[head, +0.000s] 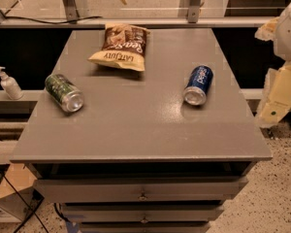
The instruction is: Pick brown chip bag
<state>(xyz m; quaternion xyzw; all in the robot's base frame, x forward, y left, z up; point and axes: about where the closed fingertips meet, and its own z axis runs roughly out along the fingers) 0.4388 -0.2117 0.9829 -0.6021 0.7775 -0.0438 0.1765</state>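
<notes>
The brown chip bag (121,46) lies flat at the back of the grey cabinet top (136,125), left of centre. It is dark brown with white lettering and a pale yellow "LATE JULY" band facing me. My gripper (280,97) shows as cream and white parts at the far right edge of the view. It is off the cabinet's right side, well away from the bag, with nothing seen in it.
A green can (64,92) lies on its side at the left of the top. A blue Pepsi can (199,84) lies on its side at the right. A white pump bottle (8,83) stands on a ledge to the left. Drawers (143,191) are below.
</notes>
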